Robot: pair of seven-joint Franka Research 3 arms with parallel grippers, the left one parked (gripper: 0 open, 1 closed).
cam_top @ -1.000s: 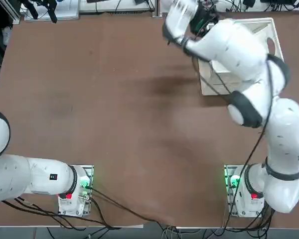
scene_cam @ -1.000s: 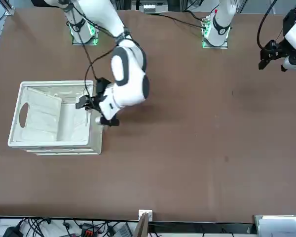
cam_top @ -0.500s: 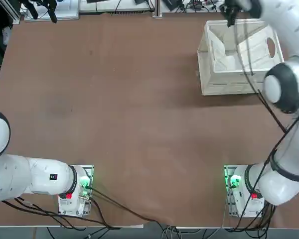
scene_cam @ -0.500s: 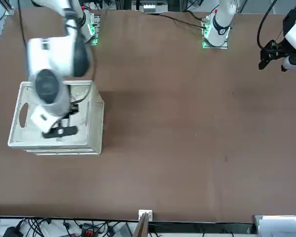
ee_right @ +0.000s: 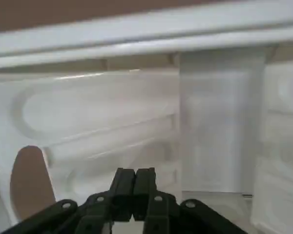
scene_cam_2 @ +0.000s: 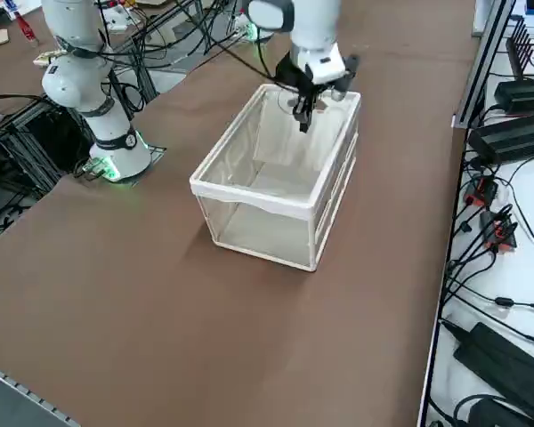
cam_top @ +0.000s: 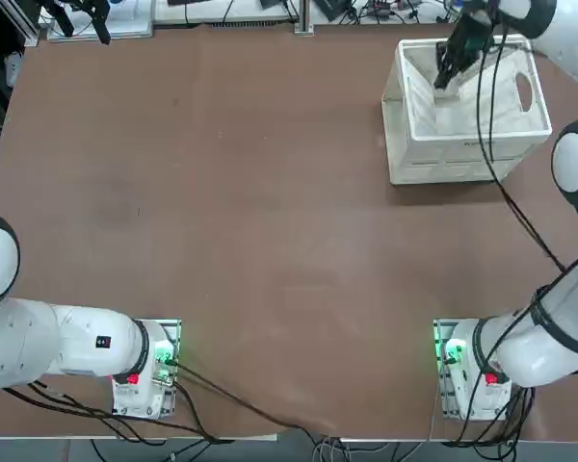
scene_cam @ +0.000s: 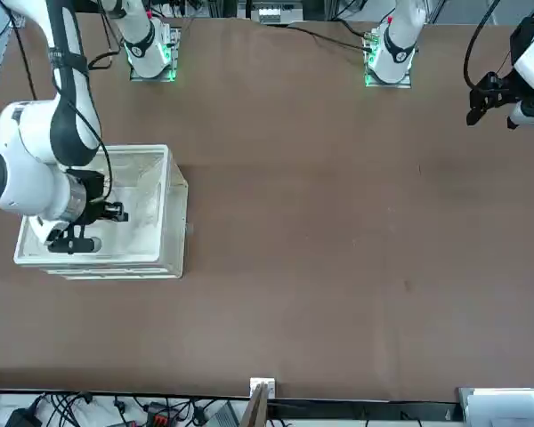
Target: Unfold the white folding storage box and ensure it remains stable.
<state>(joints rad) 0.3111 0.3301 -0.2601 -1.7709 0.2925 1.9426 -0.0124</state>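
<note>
white storage box (cam_top: 462, 144) on brown table (cam_top: 222, 192); r gripper (ee_right: 135, 181) pinched together, empty, inside it.

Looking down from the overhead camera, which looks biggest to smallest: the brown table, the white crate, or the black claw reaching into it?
1. Brown rectangular table top: largest.
2. White plastic folding storage box, standing at the table's far right corner.
3. Right arm's black end effector, shut, inside the box: smallest, though nearer the camera.

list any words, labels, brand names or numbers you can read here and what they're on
None can be read.
The white folding storage box shows plain panels, with no label or print.
The right claw, shut and lowered inside the box, carries no marking.
The brown table bears no sign.
</note>
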